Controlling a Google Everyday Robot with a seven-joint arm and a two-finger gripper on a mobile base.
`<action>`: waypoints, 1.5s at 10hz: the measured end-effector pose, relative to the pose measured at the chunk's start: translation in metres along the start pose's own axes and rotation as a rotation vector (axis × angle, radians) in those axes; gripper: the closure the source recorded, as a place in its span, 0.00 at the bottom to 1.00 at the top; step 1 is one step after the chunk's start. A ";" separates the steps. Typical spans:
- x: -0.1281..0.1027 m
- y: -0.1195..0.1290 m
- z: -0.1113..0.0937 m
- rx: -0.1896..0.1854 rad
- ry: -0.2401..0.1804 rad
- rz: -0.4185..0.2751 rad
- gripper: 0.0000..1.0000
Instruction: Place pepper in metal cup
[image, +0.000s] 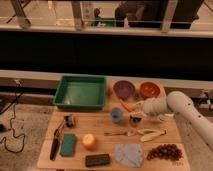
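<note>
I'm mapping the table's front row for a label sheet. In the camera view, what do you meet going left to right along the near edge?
Black tool → green sponge → orange → dark block → grey cloth → grapes. The gripper is farther back, above the metal cup, by the pepper.

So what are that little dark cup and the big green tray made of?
The metal cup looks like dark, polished metal, since its rim catches small bright glints. The green tray seems to be moulded plastic, going by its even colour and dull sheen, though I can't be sure. The gripper is just behind the cup, next to the pepper.
</note>
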 end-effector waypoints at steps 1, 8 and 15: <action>0.000 0.000 0.000 0.000 0.000 0.000 1.00; 0.001 0.000 -0.001 0.002 0.000 0.002 1.00; 0.002 0.003 0.002 0.006 0.000 0.027 1.00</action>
